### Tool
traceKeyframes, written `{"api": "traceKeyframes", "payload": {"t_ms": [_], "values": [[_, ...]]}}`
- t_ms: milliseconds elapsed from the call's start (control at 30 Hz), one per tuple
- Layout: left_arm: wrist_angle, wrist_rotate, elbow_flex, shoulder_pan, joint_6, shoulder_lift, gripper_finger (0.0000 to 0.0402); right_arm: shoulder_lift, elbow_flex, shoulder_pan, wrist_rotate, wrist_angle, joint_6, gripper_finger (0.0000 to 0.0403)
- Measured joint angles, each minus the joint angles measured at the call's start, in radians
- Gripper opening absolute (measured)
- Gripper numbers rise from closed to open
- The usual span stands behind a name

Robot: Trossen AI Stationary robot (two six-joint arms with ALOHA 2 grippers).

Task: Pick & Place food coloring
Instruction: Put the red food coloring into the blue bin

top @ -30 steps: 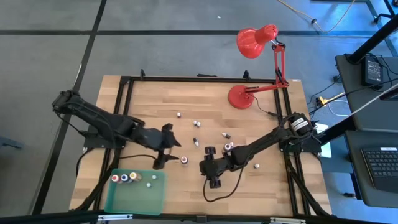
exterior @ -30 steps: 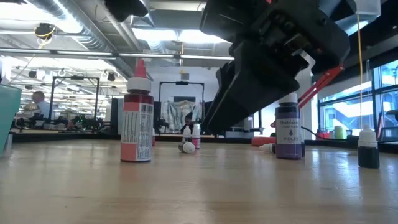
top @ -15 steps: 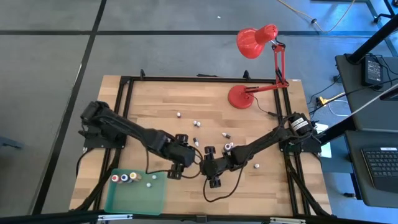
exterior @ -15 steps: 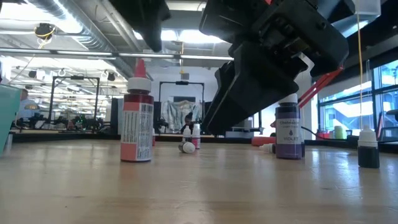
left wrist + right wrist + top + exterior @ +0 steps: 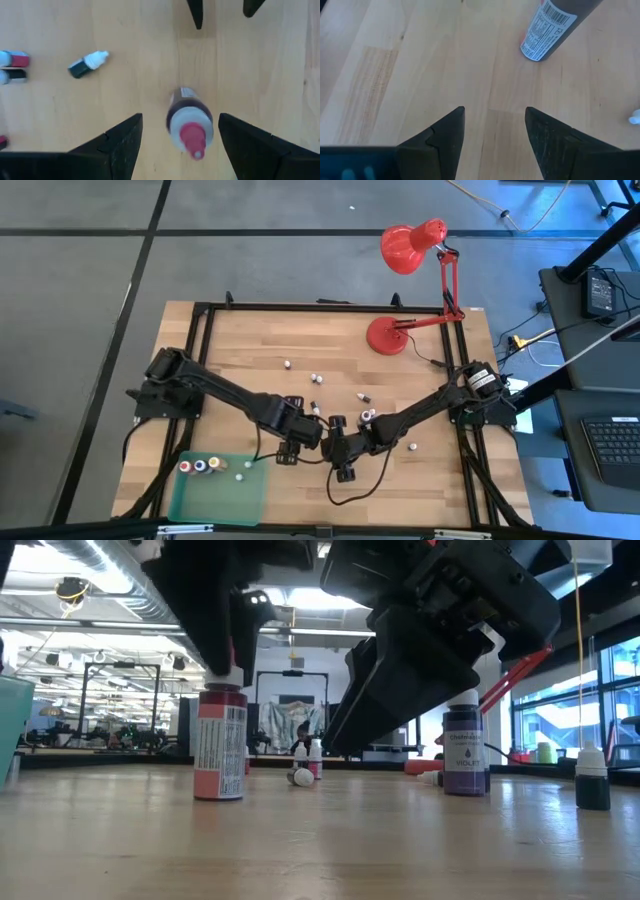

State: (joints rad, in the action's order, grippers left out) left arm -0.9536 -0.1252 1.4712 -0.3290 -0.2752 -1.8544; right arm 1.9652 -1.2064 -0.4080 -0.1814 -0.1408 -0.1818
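- The left gripper (image 5: pixel 177 142) hangs over the wooden table (image 5: pixel 250 345), its dark fingers (image 5: pixel 122 137) spread wide with nothing between them touched.
- A small red-capped food coloring bottle (image 5: pixel 189 125) stands upright directly below it, between the fingers and clear of both.
- The right gripper (image 5: pixel 495 132) sits just beside, part open and empty.

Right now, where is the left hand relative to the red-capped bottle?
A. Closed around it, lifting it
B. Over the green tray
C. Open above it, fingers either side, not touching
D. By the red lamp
C: in the left wrist view the left hand is open, with the red-capped bottle standing upright between its fingers, untouched.
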Motion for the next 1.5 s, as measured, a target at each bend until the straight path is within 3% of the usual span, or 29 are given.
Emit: {"api": "traceKeyframes", "payload": {"t_ms": [1133, 1500], "values": [[0.007, 0.042, -0.002, -0.003, -0.059, -0.023, 0.0254, 0.0, 0.0, 0.0, 0.0, 0.001, 0.003, 0.021], [0.007, 0.038, -0.002, -0.003, -0.043, -0.023, 0.0192, 0.0, 0.0, 0.0, 0.0, 0.001, 0.003, 0.021]]}}
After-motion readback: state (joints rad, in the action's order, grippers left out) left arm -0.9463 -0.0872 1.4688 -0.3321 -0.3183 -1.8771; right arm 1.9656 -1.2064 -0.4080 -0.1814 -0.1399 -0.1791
